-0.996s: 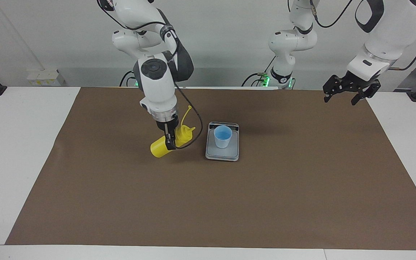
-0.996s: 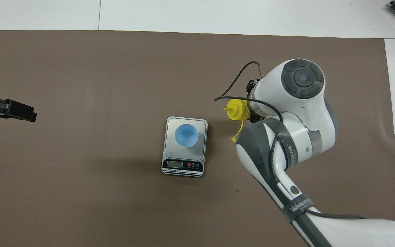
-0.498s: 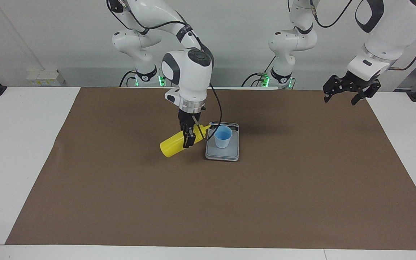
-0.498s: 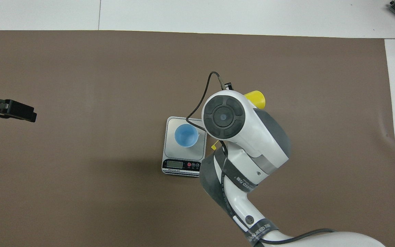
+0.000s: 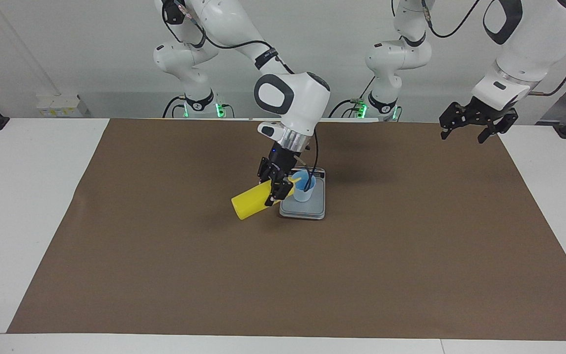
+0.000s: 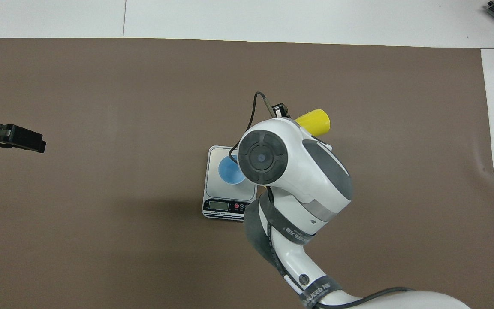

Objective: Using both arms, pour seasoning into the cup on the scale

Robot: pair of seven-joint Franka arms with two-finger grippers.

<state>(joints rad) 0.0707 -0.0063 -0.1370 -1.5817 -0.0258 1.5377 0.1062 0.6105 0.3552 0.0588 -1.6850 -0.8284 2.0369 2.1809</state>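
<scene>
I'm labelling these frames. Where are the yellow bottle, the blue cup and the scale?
yellow bottle (image 5: pixel 247 205), facing view, on its flat-bottomed end.
blue cup (image 5: pixel 304 193), facing view, on its side wall.
scale (image 6: pixel 226 206), overhead view, on its dark display strip.

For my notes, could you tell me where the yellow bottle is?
The right gripper holds the yellow bottle tilted in the air, nozzle at the cup on the scale.

Right gripper (image 5: pixel 275 188) clamps tilted seasoning (image 5: pixel 252 202), nozzle over cup (image 5: pixel 304 187).
</scene>
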